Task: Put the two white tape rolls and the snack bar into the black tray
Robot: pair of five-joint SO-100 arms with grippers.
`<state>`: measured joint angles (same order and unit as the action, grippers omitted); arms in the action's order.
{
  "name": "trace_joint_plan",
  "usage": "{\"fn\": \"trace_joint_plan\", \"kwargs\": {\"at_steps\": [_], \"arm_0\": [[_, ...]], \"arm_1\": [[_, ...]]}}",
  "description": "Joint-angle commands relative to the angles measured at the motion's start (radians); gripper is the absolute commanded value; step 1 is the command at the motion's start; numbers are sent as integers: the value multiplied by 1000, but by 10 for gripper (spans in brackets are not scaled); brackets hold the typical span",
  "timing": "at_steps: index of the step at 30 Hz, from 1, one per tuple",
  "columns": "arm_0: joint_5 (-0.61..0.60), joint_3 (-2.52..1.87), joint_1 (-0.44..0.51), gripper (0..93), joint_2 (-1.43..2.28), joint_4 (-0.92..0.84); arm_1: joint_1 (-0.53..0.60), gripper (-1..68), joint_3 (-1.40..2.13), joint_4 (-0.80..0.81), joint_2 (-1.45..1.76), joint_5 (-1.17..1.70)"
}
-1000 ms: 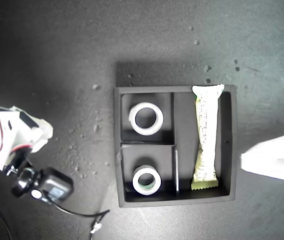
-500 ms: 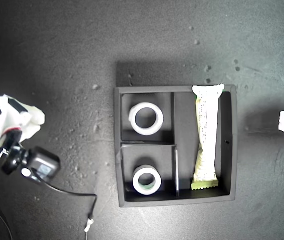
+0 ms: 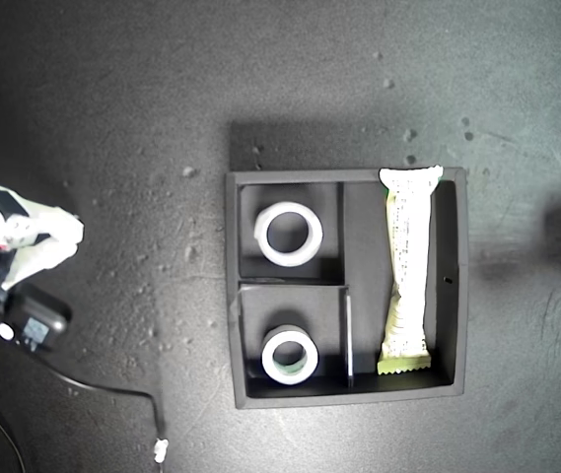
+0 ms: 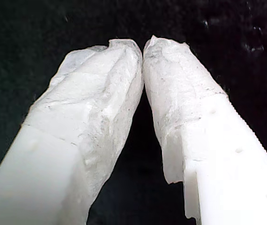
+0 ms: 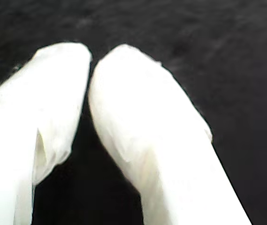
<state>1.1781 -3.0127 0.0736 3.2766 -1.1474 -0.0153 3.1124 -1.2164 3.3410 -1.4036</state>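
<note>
Already, your light, crinkly cream-green snack bar lay in the square black tray; grip it mid-length. My first gripper and my second gripper were pinched closed, empty.

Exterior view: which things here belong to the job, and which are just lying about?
Job:
- black tray
- wider tape roll, in one small compartment
- smaller tape roll, in the other small compartment
- snack bar, in the long compartment

Lying about:
- loose cable at the exterior view's lower left
- pale specks on the dark surface

Matt black tray on a rough, speckled dark table — snack bar wrapper crinkly (slightly glossy).
</note>
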Motion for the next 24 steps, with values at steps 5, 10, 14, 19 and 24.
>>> {"fn": "trace_joint_plan", "kwargs": {"at_steps": [5,10,14,19,24], "arm_0": [[0,-67,3,0,110,-43],[-58,-126,-23,8,110,15],[-156,-126,-72,8,112,11],[-12,-126,-106,8,112,-169],[23,-126,-31,7,112,-236]], "arm_1": [[-63,-1,12,-74,9,37],[-95,0,12,-126,5,238],[-81,0,12,-124,9,310],[-44,0,12,-124,9,310],[-40,0,12,-124,9,310]]}}
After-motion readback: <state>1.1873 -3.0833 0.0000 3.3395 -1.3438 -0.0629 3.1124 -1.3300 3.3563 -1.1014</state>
